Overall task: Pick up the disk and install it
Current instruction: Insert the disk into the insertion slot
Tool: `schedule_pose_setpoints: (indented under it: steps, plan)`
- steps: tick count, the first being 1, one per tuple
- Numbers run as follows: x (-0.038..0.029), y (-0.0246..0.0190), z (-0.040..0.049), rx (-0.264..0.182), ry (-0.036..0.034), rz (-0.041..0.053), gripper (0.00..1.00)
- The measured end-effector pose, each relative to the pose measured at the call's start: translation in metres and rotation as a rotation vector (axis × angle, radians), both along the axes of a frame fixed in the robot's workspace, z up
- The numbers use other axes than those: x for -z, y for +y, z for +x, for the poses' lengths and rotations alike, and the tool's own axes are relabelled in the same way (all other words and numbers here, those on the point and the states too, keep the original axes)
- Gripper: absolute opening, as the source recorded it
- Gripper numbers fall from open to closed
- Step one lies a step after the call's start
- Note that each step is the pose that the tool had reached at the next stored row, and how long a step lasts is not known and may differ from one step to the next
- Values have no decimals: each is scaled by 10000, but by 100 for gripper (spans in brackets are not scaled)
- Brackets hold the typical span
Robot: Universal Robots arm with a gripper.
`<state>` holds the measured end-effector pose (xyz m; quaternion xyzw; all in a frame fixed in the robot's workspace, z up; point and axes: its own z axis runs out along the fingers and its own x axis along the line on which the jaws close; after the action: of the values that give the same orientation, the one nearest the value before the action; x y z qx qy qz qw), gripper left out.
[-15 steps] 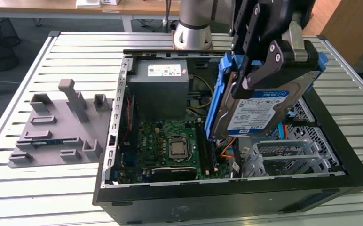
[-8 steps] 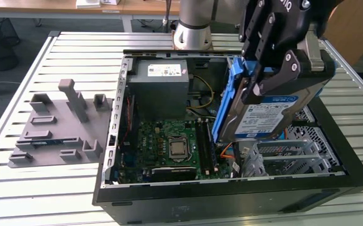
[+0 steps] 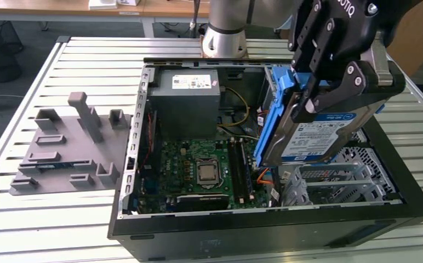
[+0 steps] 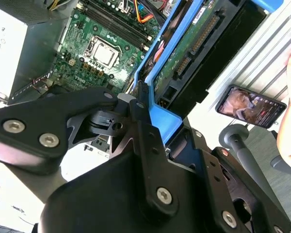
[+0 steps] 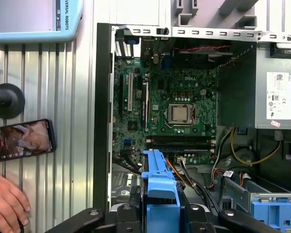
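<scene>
Over case (image 3: 270,233), disk (image 3: 318,138) in end effector (image 3: 323,92)

Open case (image 3: 135,137): free room above motherboard (image 3: 189,159); power supply (image 3: 186,109) walls the far side; cables (image 3: 264,178) and drive cage (image 3: 336,181) crowd the exterior view's right, under the disk (image 3: 318,139).
</scene>
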<state>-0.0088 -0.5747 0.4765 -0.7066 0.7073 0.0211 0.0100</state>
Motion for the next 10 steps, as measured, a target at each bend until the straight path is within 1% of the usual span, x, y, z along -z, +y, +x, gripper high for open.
schedule_pose_setpoints:
  steps: [10]
  plan:
    - [2, 0, 11, -3, 1, 2, 36]
